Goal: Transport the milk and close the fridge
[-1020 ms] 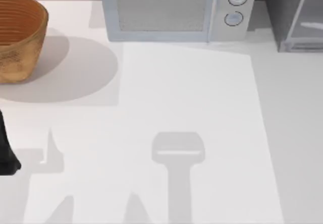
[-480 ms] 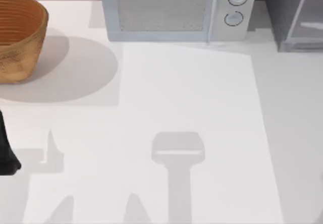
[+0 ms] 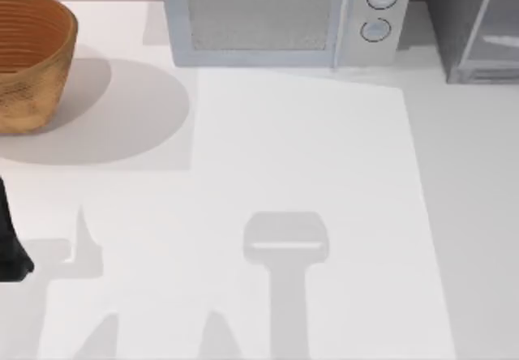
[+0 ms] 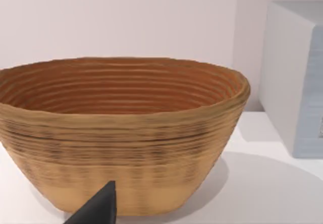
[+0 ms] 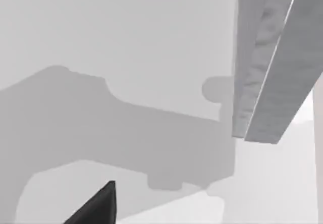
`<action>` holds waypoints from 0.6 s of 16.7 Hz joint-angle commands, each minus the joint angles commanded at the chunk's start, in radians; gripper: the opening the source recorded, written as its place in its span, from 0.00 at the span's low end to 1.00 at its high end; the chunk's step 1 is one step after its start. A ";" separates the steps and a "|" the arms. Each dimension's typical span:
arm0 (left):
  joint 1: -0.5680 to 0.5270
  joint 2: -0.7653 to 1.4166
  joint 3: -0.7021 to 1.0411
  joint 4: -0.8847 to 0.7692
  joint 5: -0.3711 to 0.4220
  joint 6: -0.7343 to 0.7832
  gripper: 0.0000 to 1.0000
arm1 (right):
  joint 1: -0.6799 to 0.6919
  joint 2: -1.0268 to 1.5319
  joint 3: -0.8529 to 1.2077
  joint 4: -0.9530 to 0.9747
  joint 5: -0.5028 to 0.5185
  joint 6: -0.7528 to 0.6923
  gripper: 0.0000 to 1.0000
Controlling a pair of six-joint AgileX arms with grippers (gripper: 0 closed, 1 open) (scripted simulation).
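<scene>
The milk is out of view. The fridge (image 3: 454, 11), dark grey and speckled, stands at the table's far right corner, and its light grey framed door (image 3: 486, 44) is swung out at an angle. In the right wrist view the door's edge (image 5: 275, 67) hangs over the white tabletop, and a dark part of my right gripper (image 5: 98, 206) shows some way short of it. My left arm (image 3: 11, 242) is parked at the table's left edge. A dark part of my left gripper (image 4: 98, 211) faces the basket.
A woven brown basket (image 3: 28, 60) sits at the far left and looms close in the left wrist view as the basket (image 4: 121, 133). A light grey microwave (image 3: 276, 19) with two round knobs stands at the back middle. Arm shadows cross the white table (image 3: 308, 149).
</scene>
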 joint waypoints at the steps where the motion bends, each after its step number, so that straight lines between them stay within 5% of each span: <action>1: 0.000 0.000 0.000 0.000 0.000 0.000 1.00 | -0.064 0.071 0.017 0.013 -0.034 -0.069 1.00; 5: 0.000 0.000 0.000 0.000 0.000 0.000 1.00 | -0.230 0.248 0.060 0.055 -0.124 -0.241 1.00; 10: 0.000 0.000 0.000 0.000 0.000 0.000 1.00 | -0.255 0.273 0.067 0.063 -0.138 -0.264 1.00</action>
